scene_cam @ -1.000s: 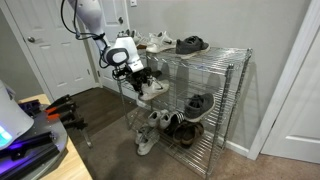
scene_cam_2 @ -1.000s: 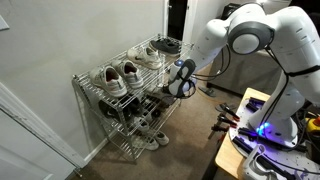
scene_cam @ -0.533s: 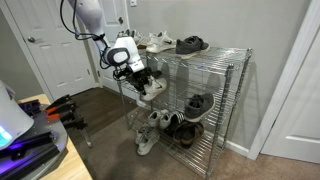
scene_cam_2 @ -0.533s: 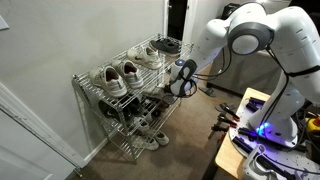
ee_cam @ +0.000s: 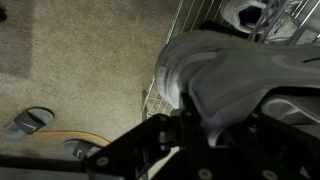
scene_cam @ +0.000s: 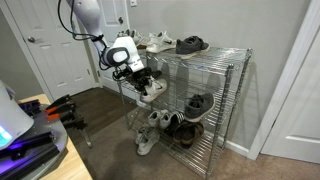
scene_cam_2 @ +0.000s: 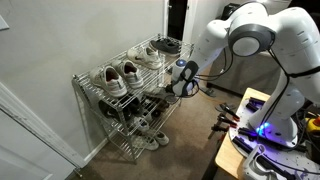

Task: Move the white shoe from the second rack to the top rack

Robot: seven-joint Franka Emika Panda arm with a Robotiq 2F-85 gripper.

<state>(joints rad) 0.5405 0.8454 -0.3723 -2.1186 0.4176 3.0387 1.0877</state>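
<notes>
The white shoe [ee_cam: 235,65] fills the wrist view, its toe end hanging over the edge of the second rack [scene_cam: 178,92]. My gripper [ee_cam: 215,125] is shut on the shoe's upper, with dark fingers [ee_cam: 160,135] on either side. In both exterior views the gripper [scene_cam: 141,76] [scene_cam_2: 179,86] sits at the open end of the shelving unit, level with the second tier, against the white shoe [scene_cam: 153,88]. The top rack [scene_cam: 220,55] [scene_cam_2: 92,86] carries white-and-grey sneakers [scene_cam: 155,41] [scene_cam_2: 116,78] and a black shoe [scene_cam: 192,44].
Lower tiers hold black shoes [scene_cam: 198,103] and more pairs [scene_cam: 160,128]. A grey slipper [ee_cam: 25,122] and an orange cable [ee_cam: 70,136] lie on the carpet. White doors [scene_cam: 55,45] stand behind the arm. A wooden table with equipment [scene_cam: 35,135] is in the near corner.
The jaws have closed from open onto the white shoe. The arm and the shoe have barely moved.
</notes>
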